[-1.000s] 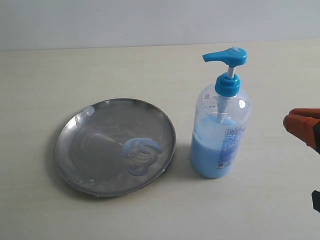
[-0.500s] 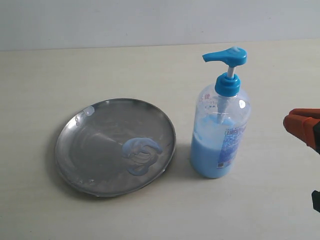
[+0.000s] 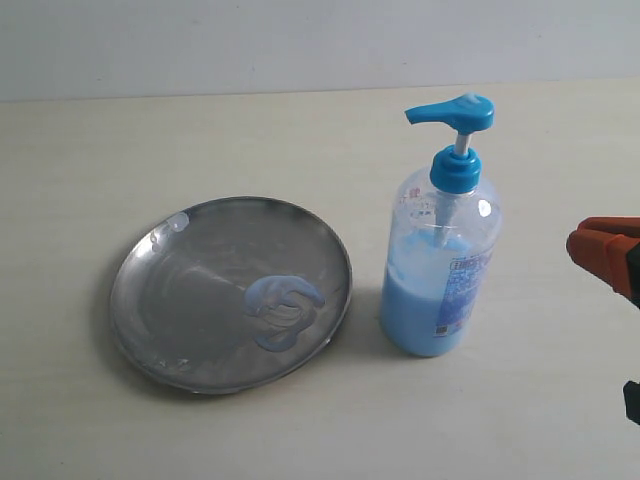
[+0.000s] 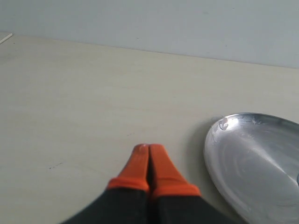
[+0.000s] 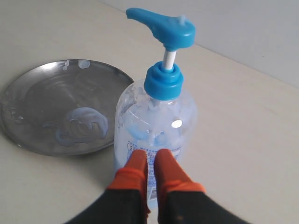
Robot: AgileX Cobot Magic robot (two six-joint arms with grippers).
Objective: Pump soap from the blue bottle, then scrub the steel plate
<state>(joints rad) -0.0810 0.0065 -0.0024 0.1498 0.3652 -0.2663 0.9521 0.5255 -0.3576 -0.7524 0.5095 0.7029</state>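
Observation:
The steel plate (image 3: 190, 290) lies left of centre on the table, with a swirled smear of light blue soap (image 3: 285, 310) near its right rim. To its right the blue bottle (image 3: 440, 270) stands upright. Its pump head (image 3: 452, 112) is raised and its spout points over the plate. My right gripper (image 3: 572, 243) is at the right edge, apart from the bottle, orange fingers together and holding nothing. In the right wrist view the gripper (image 5: 150, 156) faces the bottle (image 5: 159, 116). My left gripper (image 4: 148, 148) is shut and empty beside the plate (image 4: 252, 158).
The pale tabletop (image 3: 300, 130) runs back to a light wall (image 3: 300, 40). A small blob of soap (image 3: 178, 221) sits on the plate's far left rim. Nothing else stands on the table.

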